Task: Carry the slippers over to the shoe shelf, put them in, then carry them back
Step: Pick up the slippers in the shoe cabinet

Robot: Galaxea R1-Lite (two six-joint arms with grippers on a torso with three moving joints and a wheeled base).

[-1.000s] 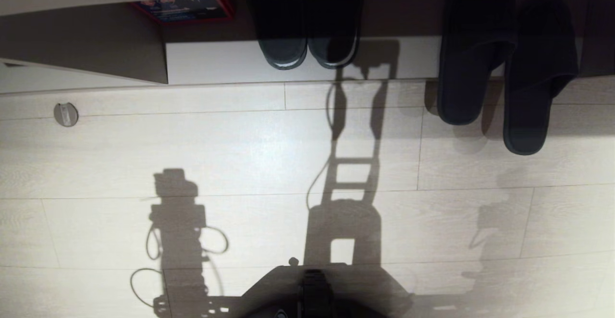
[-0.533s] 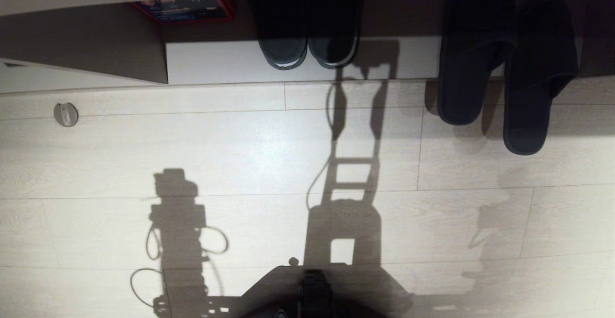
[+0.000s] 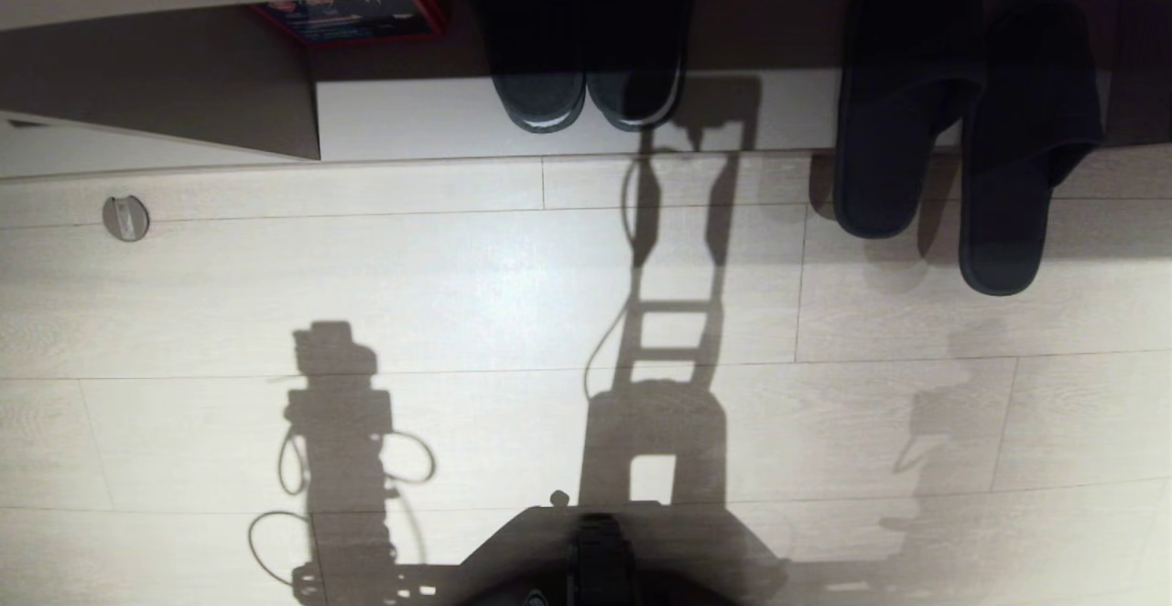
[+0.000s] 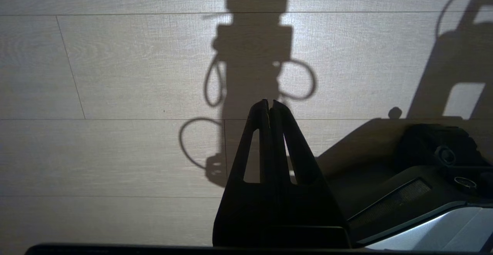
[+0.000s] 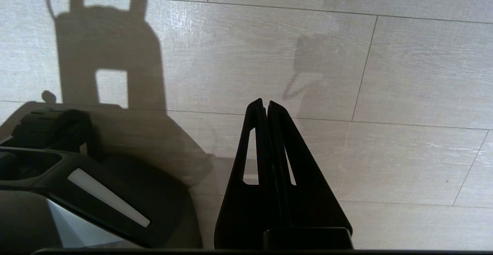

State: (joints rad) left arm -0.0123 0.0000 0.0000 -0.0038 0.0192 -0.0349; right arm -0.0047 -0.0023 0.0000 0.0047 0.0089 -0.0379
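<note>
Below, both arms hang parked over the pale plank floor point(image 3: 458, 295), neither appearing in the head view. Left gripper point(image 4: 269, 103): fingers point(image 4: 283, 139) pressed together, empty, pointing at bare floor where the arm's own shadow point(image 4: 252, 54) falls; the robot base point(image 4: 416, 185) sits just beside them. Right gripper point(image 5: 265, 101): fingers point(image 5: 283, 143) likewise together and empty, over bare floor, with the base on their other side. The slippers point(image 3: 952, 157), a dark pair, lie well ahead of the right gripper's fingers, toes pointing away from the robot and tucked under the overhanging top edge, heels out on the floor; the two sit side by side, the farther-right one drawn back slightly more. The shoe shelf point(image 3: 412, 116), with its lighter base board, lies ahead between the two grippers' fingers and well apart from them. A second dark pair point(image 3: 586, 84) with pale sole rims stands on that base board. A red-edged box point(image 3: 352, 18) sits deeper inside.
</note>
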